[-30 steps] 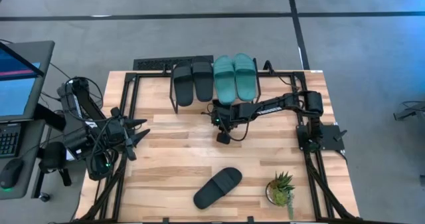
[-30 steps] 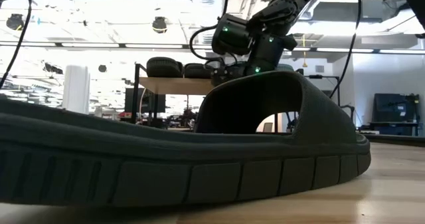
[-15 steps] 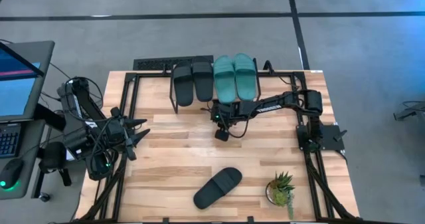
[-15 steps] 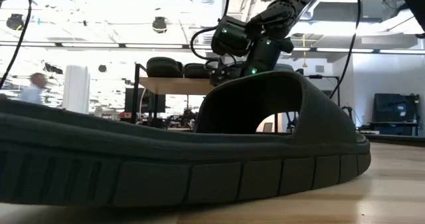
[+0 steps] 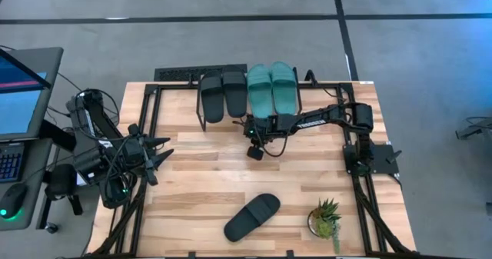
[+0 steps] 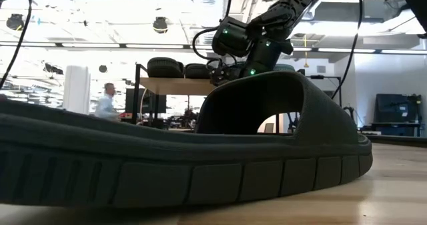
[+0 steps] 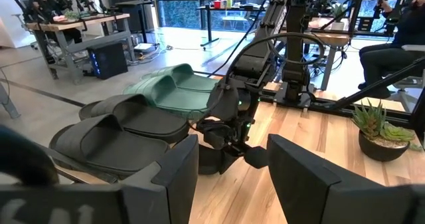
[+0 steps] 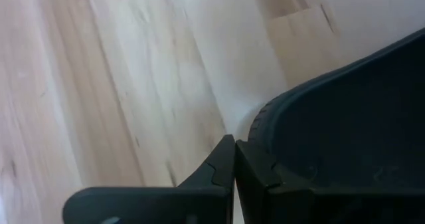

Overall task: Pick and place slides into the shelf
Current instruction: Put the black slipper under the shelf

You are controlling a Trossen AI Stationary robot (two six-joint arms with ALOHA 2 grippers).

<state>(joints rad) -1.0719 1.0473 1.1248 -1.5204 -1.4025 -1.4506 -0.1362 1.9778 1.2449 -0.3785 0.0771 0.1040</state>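
The shelf stands at the table's far edge. Two black slides and two teal slides lie on its top board. A fifth slide, black, lies sole down near the table's near edge and fills the low view. My right gripper is just in front of the shelf, shut on nothing. My left gripper waits open at the table's left side. My right gripper has nothing between its two shut fingers. In its wrist view a dark slide runs on past the fingers, with the wooden tabletop behind it.
A small potted plant stands near the table's near right corner. Black metal frame rails run along the table's left and right sides. Bare wood lies between the shelf and the near slide. A person walks in the room behind.
My right gripper has moved a little toward the table's far edge and the shelf. It has stayed shut. The person in the background has walked across the room.
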